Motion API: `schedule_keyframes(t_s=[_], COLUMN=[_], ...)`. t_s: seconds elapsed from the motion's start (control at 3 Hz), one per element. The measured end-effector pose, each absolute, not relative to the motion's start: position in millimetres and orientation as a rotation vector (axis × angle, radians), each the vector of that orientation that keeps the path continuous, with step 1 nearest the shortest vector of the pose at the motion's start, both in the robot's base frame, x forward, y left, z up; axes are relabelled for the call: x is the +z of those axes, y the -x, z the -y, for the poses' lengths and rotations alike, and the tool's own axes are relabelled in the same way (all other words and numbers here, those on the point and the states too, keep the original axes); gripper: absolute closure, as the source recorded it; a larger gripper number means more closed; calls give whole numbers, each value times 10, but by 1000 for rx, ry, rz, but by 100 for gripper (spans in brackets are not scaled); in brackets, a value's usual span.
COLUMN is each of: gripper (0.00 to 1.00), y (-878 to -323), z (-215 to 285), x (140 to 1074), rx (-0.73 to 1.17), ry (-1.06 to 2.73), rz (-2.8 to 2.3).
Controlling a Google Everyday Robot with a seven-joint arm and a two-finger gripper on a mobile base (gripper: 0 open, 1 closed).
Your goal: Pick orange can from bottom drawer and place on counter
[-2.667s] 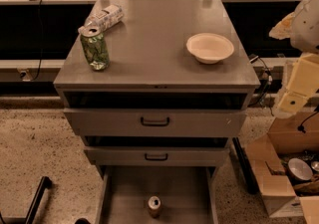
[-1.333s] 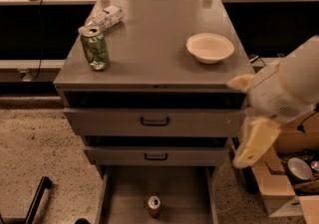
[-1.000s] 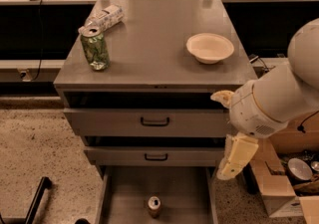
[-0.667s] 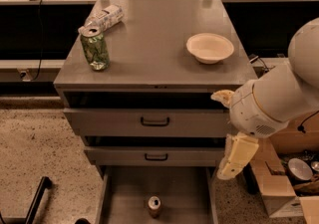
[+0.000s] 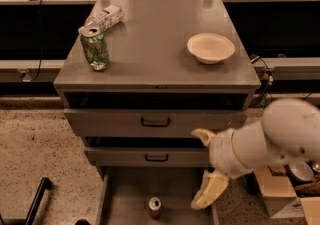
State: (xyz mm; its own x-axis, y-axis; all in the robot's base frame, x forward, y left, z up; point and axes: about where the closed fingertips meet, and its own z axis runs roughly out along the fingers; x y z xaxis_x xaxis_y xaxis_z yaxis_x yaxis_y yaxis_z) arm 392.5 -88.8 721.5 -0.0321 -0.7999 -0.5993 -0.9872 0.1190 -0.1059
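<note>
The orange can (image 5: 154,207) stands upright on the floor of the open bottom drawer (image 5: 127,191), near its front middle, silver top showing. My gripper (image 5: 204,166) hangs at the drawer's right side, level with the second drawer front, to the right of and above the can. Its two cream fingers (image 5: 209,193) are spread apart and hold nothing. The white arm reaches in from the right. The grey counter (image 5: 150,44) tops the cabinet.
On the counter stand a green patterned can (image 5: 95,49) at front left, a white labelled bottle (image 5: 105,18) lying behind it, and a white bowl (image 5: 210,48) at right. Two upper drawers with black handles (image 5: 155,122) are shut. Cardboard boxes (image 5: 280,199) sit at the lower right.
My arm has swung in from the right edge, moving left and down. The gripper now hangs beside the open bottom drawer. The cans, bottle and bowl have not moved.
</note>
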Motion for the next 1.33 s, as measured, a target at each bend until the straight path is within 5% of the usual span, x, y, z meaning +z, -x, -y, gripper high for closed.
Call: schedule_keyframes(t_s=[1.33], gripper=[0], y=[-4389], z=[544], x=[6157], rx=[543], ry=[1676], rz=[-1535])
